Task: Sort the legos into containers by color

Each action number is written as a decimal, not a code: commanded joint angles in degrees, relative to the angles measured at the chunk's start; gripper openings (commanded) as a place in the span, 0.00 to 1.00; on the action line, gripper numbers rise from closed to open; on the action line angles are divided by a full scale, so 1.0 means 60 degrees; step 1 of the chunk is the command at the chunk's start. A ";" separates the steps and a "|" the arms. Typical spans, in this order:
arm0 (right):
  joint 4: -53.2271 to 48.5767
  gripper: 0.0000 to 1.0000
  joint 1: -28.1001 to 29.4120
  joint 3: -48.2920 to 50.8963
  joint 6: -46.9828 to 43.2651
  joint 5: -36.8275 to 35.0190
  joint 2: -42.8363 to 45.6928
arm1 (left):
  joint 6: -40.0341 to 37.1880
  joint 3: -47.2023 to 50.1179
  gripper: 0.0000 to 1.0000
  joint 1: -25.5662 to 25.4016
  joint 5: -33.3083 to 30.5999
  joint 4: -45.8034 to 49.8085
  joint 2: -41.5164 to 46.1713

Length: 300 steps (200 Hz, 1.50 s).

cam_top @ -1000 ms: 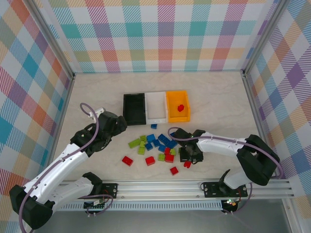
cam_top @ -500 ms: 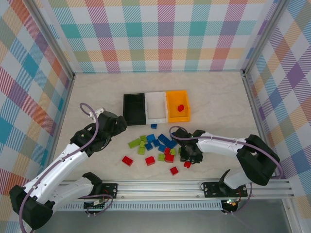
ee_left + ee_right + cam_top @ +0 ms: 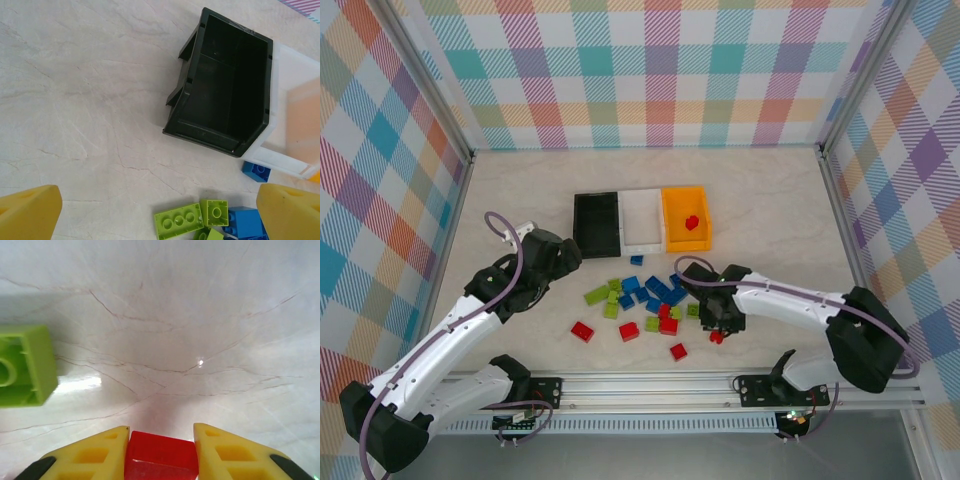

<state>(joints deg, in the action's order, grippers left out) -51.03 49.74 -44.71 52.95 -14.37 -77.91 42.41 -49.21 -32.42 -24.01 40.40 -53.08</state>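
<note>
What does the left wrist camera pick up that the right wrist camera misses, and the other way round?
Left wrist camera: an empty black bin right beside a white bin, a blue brick lying near them, and the left fingers spread wide with nothing between them. Right wrist camera: a red brick pinched between the right fingers. Both: the pale marbled table and lime green bricks.

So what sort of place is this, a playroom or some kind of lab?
Most likely a robot practice booth, not a playroom: two robot arms are bolted to a metal rail at the edge of the table, plaid panels wall it in, and toy bricks lie beside three small sorting bins.
</note>
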 commanded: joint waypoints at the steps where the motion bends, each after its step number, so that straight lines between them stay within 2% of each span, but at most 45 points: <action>1: -0.0792 0.33 -0.0108 -0.0859 -0.0542 -0.0802 0.0497 | -0.0140 -0.0019 1.00 0.0175 0.0119 0.0027 -0.0052; 21: -0.0579 0.33 -0.0665 -0.1703 -0.1209 -0.1064 0.0545 | -0.0191 -0.0018 1.00 0.0180 0.0178 -0.0009 -0.0104; 43: 0.0565 0.33 -0.1575 -0.2858 -0.2115 -0.1278 -0.0132 | -0.0239 0.0072 1.00 0.0184 0.0174 0.0005 -0.0152; 91: 0.2360 0.33 -0.2889 -0.6314 -0.3315 -0.1723 -0.3880 | -0.0166 0.0012 1.00 0.0175 0.0487 0.0459 -0.0433; 122: 0.1863 0.34 -0.3273 -0.8838 -0.3608 -0.1786 -0.6168 | 0.0276 0.0039 1.00 0.0185 0.0526 0.1224 -0.0568; 131: 0.1805 0.38 -0.3342 -0.9254 -0.3622 -0.1725 -0.6572 | 0.0425 0.0139 1.00 0.0179 0.0636 0.1354 -0.0592; 147: 0.1740 0.58 -0.3396 -0.9759 -0.3686 -0.1605 -0.6976 | 0.0659 0.0321 1.00 0.0179 0.0927 0.1509 -0.0617; 156: 0.1871 0.65 -0.3397 -0.9771 -0.3774 -0.1564 -0.6950 | 0.0734 0.0453 1.00 0.0185 0.1183 0.1508 -0.0644; 169: 0.2177 0.68 -0.3397 -0.9523 -0.3798 -0.1404 -0.6602 | 0.0845 0.0612 1.00 0.0175 0.1456 0.1589 -0.0720; 200: 0.2856 0.69 -0.3189 -0.7987 -0.3700 -0.1042 -0.5178 | 0.1172 0.0962 1.00 0.0147 0.2018 0.1836 -0.0812; 227: 0.3394 0.68 -0.2915 -0.6285 -0.3509 -0.0796 -0.4009 | 0.1266 0.1427 0.96 -0.0124 0.2638 0.1162 -0.0863; 256: 0.4011 0.67 -0.2840 -0.4557 -0.2978 -0.0374 -0.2982 | 0.0839 0.1072 0.95 -0.0913 0.2342 0.0460 -0.1517; 274: 0.4081 0.66 -0.2832 -0.4009 -0.2854 -0.0369 -0.2599 | 0.0287 0.0658 0.91 -0.1092 0.2172 0.0452 -0.2326; 300: 0.4128 0.66 -0.2836 -0.3603 -0.2856 -0.0470 -0.2310 | -0.0435 0.0262 0.88 -0.1510 0.2772 0.0485 -0.3411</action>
<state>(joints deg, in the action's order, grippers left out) -28.71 32.93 -67.83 34.26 -17.52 -94.17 44.84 -44.91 -38.81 -10.09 44.18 -69.49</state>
